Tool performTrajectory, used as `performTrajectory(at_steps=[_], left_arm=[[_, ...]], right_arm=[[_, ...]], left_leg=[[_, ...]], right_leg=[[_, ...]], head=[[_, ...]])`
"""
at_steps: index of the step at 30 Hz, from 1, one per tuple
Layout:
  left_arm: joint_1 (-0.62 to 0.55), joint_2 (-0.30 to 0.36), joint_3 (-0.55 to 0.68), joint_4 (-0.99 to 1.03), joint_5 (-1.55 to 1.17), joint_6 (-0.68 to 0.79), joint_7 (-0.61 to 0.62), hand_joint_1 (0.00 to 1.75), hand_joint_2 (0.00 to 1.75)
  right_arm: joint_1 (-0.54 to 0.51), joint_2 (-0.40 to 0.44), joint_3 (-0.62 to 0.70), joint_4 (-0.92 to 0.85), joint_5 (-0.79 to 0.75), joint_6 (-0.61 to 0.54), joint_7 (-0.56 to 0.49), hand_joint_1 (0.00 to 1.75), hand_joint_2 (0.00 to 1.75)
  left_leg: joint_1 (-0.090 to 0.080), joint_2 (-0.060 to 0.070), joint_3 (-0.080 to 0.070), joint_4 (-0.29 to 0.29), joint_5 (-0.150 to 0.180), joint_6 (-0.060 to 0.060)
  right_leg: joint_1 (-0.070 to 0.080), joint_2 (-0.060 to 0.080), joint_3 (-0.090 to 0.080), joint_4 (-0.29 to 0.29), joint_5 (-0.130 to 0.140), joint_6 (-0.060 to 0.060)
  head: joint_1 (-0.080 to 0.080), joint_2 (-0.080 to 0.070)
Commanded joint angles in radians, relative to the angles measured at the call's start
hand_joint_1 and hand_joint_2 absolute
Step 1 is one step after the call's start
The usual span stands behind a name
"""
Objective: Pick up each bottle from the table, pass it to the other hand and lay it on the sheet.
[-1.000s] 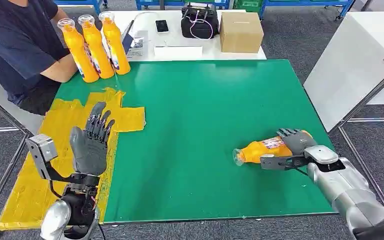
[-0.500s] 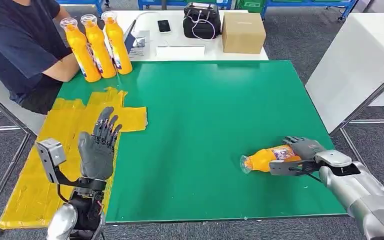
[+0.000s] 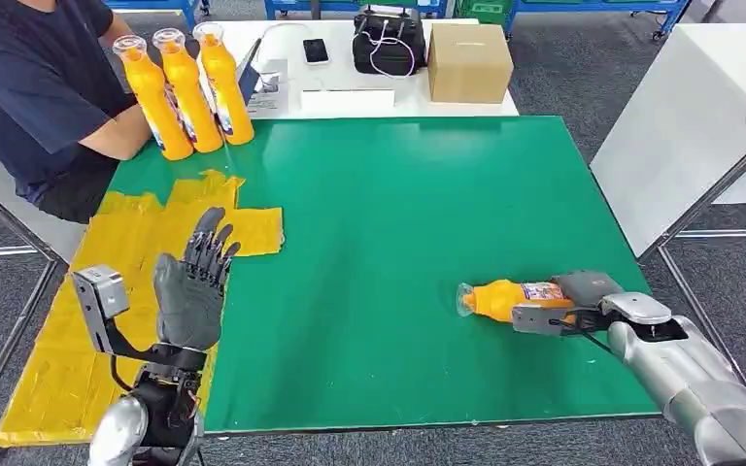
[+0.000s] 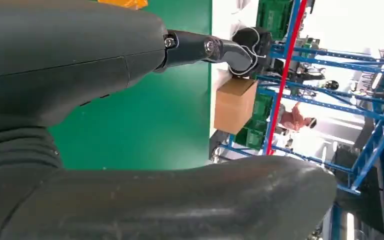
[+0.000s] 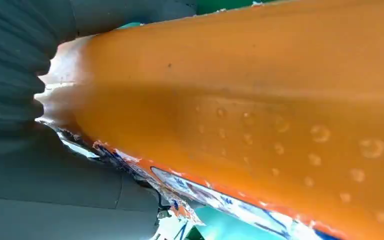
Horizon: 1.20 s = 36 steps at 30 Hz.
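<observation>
Now right hand (image 3: 583, 296) fingers grip bottle (image 3: 505, 298) near mat's (image 3: 398, 214) right edge; left hand (image 3: 192, 291) fingers spread.

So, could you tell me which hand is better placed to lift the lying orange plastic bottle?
The right hand: it already grips the orange plastic bottle on the green table. The left hand is raised, fingers apart, above the yellow sheet.

Left hand (image 3: 191, 291) at seven o'clock, raised upright, palm flat, fingers spread and holding nothing. Right hand (image 3: 571, 301) at four o'clock, wrapped around the bottle (image 3: 510, 298).
</observation>
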Motion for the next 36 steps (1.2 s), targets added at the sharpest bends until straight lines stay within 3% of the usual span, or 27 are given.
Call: performTrajectory(at_steps=[1, 4, 5, 7, 9, 10, 13, 14, 19, 36], left_arm=[[0.002, 0.009, -0.002, 0.041, 0.004, -0.01, -0.032, 0.0, 0.0], [0.018, 0.001, 0.015, 0.028, -0.01, -0.002, -0.03, 0.0, 0.0], [0.03, 0.001, 0.026, 0.0, -0.025, 0.004, -0.018, 0.0, 0.0], [0.055, -0.001, 0.049, -0.029, -0.04, 0.02, 0.008, 0.0, 0.0], [0.098, -0.013, 0.078, -0.04, -0.046, -0.002, -0.033, 0.0, 0.0], [0.112, -0.019, 0.082, -0.048, -0.047, -0.01, -0.038, 0.0, 1.75], [0.116, -0.052, 0.063, -0.081, -0.045, -0.023, -0.077, 0.0, 1.75], [0.067, 0.017, -0.001, -0.042, -0.037, 0.005, -0.088, 0.0, 1.75], [-0.021, 0.036, -0.074, 0.024, -0.022, 0.035, -0.125, 0.0, 1.75], [-0.051, 0.028, -0.119, -0.01, 0.01, 0.045, -0.133, 0.0, 1.75]], right_arm=[[0.042, 0.021, 0.039, 0.019, -0.006, -0.009, -0.007, 1.75, 1.75], [0.055, 0.071, 0.008, 0.02, 0.001, -0.112, 0.051, 1.75, 1.75], [0.074, 0.128, -0.067, 0.0, -0.044, -0.182, 0.088, 1.75, 1.75], [0.128, 0.2, -0.196, -0.105, -0.127, -0.234, 0.126, 1.75, 1.75], [0.222, 0.277, -0.322, -0.315, -0.204, -0.301, 0.1, 1.75, 1.75], [0.281, 0.328, -0.386, -0.443, -0.279, -0.293, 0.093, 1.75, 1.75], [0.365, 0.426, -0.409, -0.738, -0.385, -0.272, 0.101, 1.75, 1.75], [0.357, 0.465, -0.378, -0.779, -0.407, -0.284, 0.126, 1.75, 1.75], [0.286, 0.481, -0.319, -0.74, -0.441, -0.325, 0.148, 1.75, 1.75], [0.283, 0.506, -0.299, -0.713, -0.495, -0.365, 0.137, 1.75, 1.75]], left_leg=[[0.001, 0.0, 0.0, -0.001, 0.0, -0.001], [0.001, 0.001, 0.0, -0.002, 0.001, -0.002], [0.002, 0.001, -0.002, -0.002, 0.002, -0.002], [0.002, 0.006, -0.001, -0.001, 0.0, -0.002], [0.003, 0.006, -0.001, -0.002, 0.0, -0.002], [0.003, 0.009, -0.002, -0.002, 0.0, -0.003], [0.004, 0.012, -0.006, -0.001, -0.002, -0.004], [0.004, 0.007, -0.009, 0.0, -0.001, -0.004], [0.005, -0.004, -0.02, 0.0, 0.004, -0.007], [0.004, -0.005, -0.022, 0.0, 0.004, -0.008]], right_leg=[[0.001, 0.0, 0.001, -0.002, 0.001, -0.001], [0.001, 0.0, 0.0, -0.003, 0.001, -0.001], [0.002, 0.0, -0.001, -0.003, 0.002, -0.002], [0.002, 0.006, -0.001, -0.002, 0.002, -0.001], [0.003, 0.006, -0.001, -0.002, 0.002, -0.002], [0.003, 0.01, -0.004, -0.002, 0.003, -0.002], [0.004, 0.012, -0.009, 0.001, 0.002, -0.006], [0.005, 0.007, -0.01, 0.002, 0.002, -0.005], [0.005, -0.002, -0.02, 0.005, 0.0, -0.005], [0.004, -0.002, -0.021, 0.005, 0.0, -0.005]], head=[[0.0, 0.0], [0.0, 0.0], [0.0, 0.0], [0.0, 0.0], [0.0, 0.0], [0.0, 0.0], [0.0, 0.0], [0.0, 0.0], [-0.001, 0.0], [0.0, 0.0]])
